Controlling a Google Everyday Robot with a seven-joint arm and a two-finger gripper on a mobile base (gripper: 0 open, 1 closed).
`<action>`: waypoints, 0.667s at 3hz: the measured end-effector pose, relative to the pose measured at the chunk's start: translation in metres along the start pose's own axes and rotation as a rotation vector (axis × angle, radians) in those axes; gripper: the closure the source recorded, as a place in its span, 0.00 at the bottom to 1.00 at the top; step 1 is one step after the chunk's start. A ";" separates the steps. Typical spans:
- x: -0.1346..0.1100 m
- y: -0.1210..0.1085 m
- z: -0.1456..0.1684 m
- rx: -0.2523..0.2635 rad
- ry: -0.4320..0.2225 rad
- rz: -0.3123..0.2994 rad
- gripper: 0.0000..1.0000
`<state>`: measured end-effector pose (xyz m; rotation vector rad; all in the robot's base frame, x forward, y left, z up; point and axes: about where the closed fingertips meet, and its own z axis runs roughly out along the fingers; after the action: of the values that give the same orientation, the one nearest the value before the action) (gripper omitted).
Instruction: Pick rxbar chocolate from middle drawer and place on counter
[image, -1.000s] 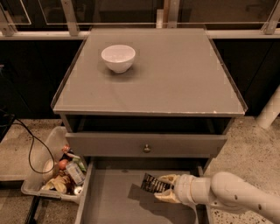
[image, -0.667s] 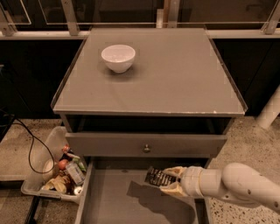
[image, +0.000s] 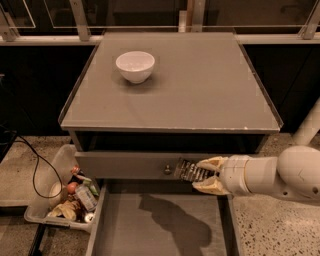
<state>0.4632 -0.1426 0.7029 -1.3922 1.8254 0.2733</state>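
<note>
My gripper (image: 205, 175) reaches in from the right and is shut on the rxbar chocolate (image: 189, 171), a small black bar with pale lettering. It holds the bar in the air above the open middle drawer (image: 150, 230), in front of the grey drawer front with the round knob (image: 167, 170). The bar sticks out to the left of the cream fingers (image: 212, 163). The drawer's flat grey floor shows the arm's shadow. The counter (image: 200, 90) lies above, flat and grey.
A white bowl (image: 135, 66) stands on the counter at the back left. A clear plastic bin of clutter (image: 65, 192) sits on the floor left of the drawer, with a black cable (image: 35, 172) beside it. A white post (image: 310, 125) stands at right.
The gripper has risen with the bar from near the drawer floor up to the level of the drawer front above. The bar stays in its grip.
</note>
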 end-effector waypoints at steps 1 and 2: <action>0.000 0.000 0.000 0.000 0.000 0.000 1.00; -0.017 -0.004 -0.016 0.009 0.014 -0.041 1.00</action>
<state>0.4601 -0.1415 0.7266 -1.4271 1.8051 0.2351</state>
